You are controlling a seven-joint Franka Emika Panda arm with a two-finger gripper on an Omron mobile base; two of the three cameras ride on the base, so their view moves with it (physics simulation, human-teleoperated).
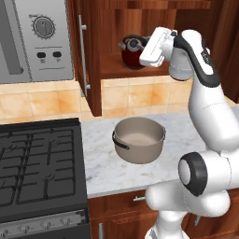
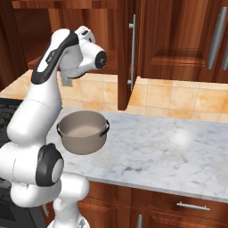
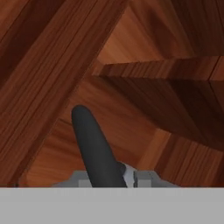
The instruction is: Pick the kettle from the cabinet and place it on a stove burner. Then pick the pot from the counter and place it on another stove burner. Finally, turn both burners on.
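Observation:
The dark-red kettle [image 1: 131,49] stands on the shelf of the open cabinet [image 1: 120,70], partly hidden by my white hand. My gripper [image 1: 141,52] reaches into the cabinet at the kettle's top. In the hand view the black arched handle [image 3: 93,146] runs up from between the fingertips of the gripper [image 3: 114,176], which is shut on it. The taupe-grey pot [image 1: 138,139] [image 2: 83,131] sits lidless on the marble counter [image 1: 100,163] below the cabinet. The black burners [image 1: 39,161] lie to the pot's left, with nothing on their grates.
The cabinet door [image 1: 84,56] stands open towards me, with a steel bar handle. A grey microwave [image 1: 32,37] hangs above the stove. The knob strip [image 1: 42,227] runs along the stove's front. More counter [image 2: 173,147] stretches to the right of the pot.

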